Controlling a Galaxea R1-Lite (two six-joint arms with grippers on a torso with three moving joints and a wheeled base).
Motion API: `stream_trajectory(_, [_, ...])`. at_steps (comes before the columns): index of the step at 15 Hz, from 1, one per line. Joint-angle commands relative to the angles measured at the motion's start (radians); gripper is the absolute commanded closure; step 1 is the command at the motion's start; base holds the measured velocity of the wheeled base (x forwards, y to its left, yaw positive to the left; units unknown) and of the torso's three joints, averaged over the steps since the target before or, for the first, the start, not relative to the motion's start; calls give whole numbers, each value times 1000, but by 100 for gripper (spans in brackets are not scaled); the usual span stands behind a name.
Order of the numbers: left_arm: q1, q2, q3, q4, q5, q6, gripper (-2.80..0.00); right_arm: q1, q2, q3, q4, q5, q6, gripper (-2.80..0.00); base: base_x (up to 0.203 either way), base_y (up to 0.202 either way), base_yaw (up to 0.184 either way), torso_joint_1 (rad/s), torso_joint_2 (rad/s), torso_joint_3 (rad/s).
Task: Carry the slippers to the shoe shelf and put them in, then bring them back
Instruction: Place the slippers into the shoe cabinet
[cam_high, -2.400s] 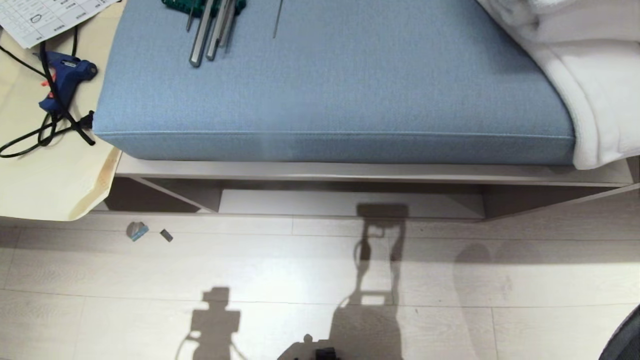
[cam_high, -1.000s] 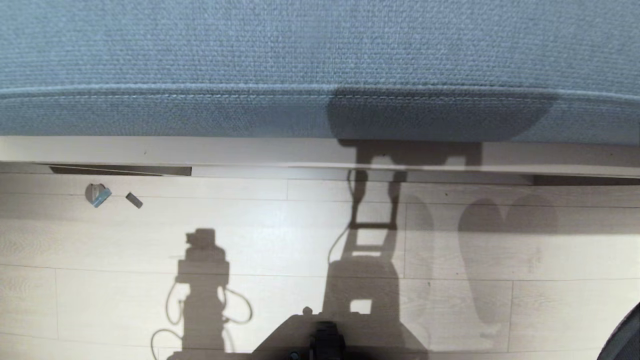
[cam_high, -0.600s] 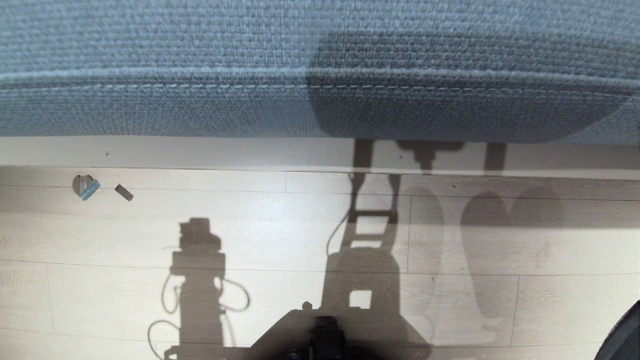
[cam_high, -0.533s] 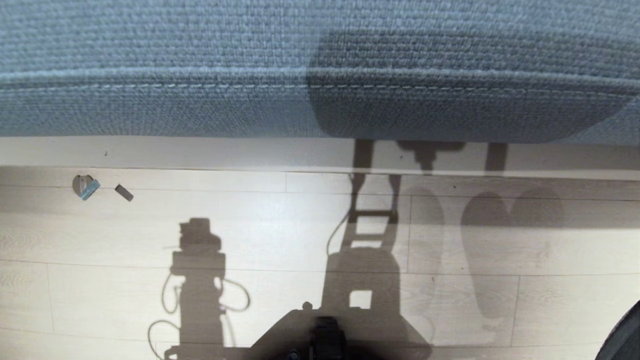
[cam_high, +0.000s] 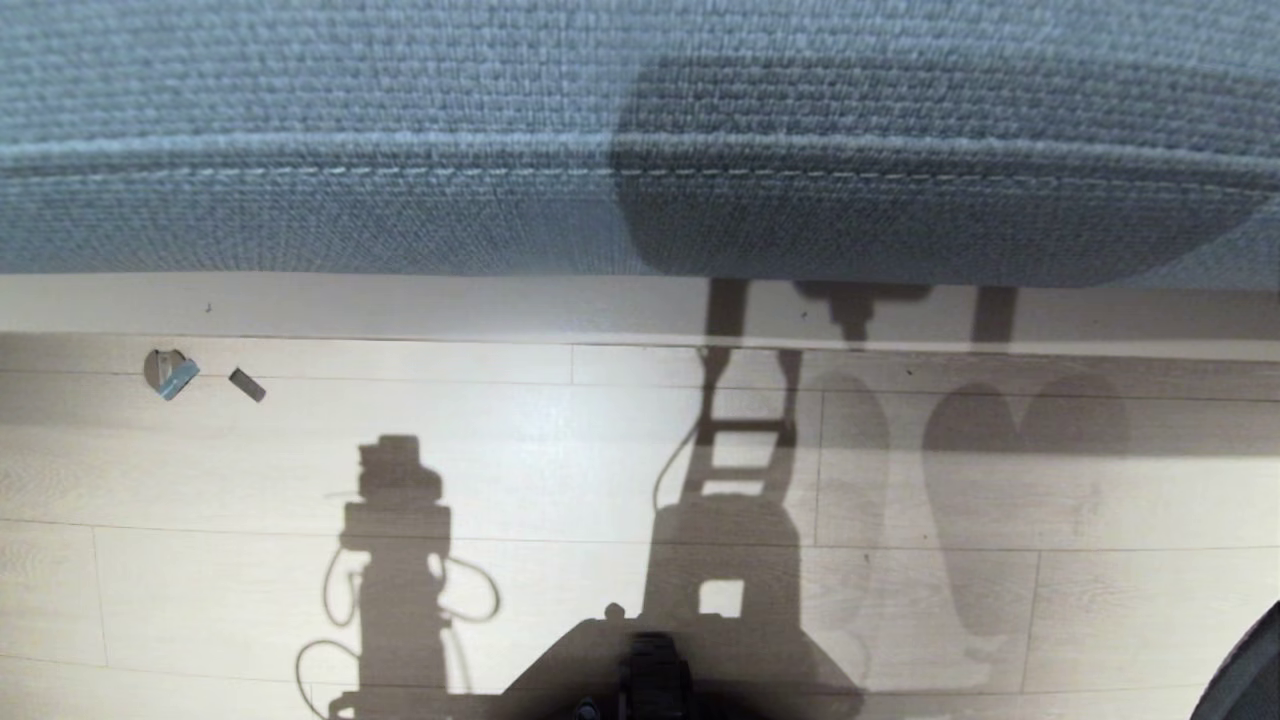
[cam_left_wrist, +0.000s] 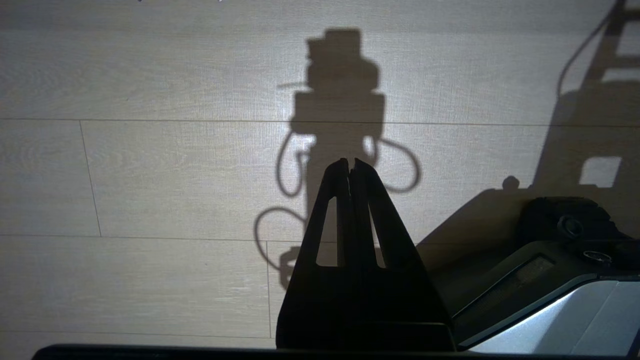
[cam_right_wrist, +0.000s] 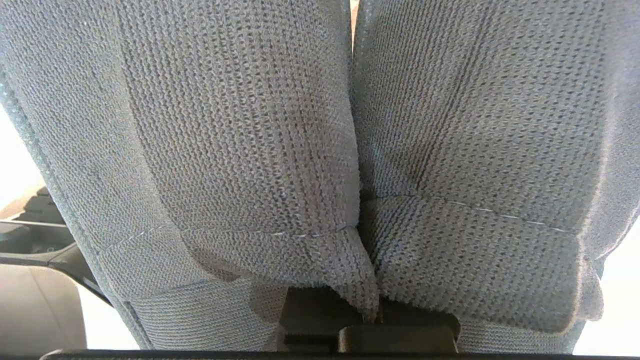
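Slippers (cam_right_wrist: 320, 150) hang side by side, filling the space directly ahead of the right fingers, clamped on their uppers' inner edges at the foot openings; left fingers (cam_left_wrist: 350, 165) pressed together, empty, above the floor (cam_left_wrist: 150, 175).

Strong light from behind throws sharp dark shadows of the robot on the pale wooden plank floor (cam_high: 200, 480); the pictures are sharp.
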Motion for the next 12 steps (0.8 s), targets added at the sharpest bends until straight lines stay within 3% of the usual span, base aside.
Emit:
stream_trajectory(1, [0,1,0,0,0,0,0,0,1,0,-1,1,1,0,0,0,0,0,0,0])
stream_trajectory(8, [0,1,0,0,0,0,0,0,12,-9,3,-2,1,0,0,0,0,0,0,0])
stream_trajectory(12, [0,1,0,0,0,0,0,1,196,-92,1,2,1,0,0,0,0,0,0,0])
